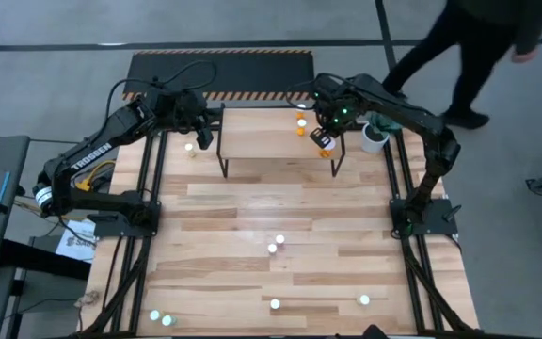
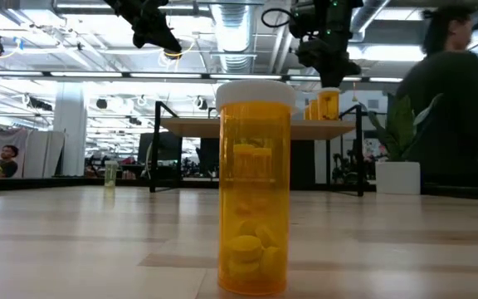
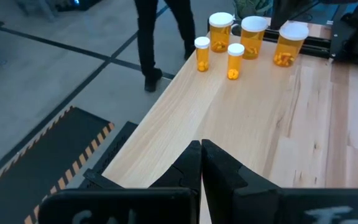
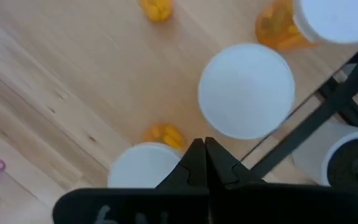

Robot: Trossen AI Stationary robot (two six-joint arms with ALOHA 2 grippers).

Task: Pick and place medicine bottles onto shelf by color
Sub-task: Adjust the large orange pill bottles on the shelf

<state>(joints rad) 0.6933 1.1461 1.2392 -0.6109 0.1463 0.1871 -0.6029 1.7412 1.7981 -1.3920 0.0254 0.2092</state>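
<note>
Orange bottles (image 3: 241,40) on shelf (image 3: 253,118) | right hand (image 4: 204,155) closed, hiding one

Bright, even overhead light from ceiling strip lamps (image 2: 247,75) (soft shadows only); the pale wooden plank tabletop (image 1: 299,217) shows faint glare; the passing dark-clothed person (image 2: 451,108) is blurred.

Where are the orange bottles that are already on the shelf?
In the high view, the orange bottles stand clustered at the shelf's right end, under the right gripper and near the white plant pot.
</note>
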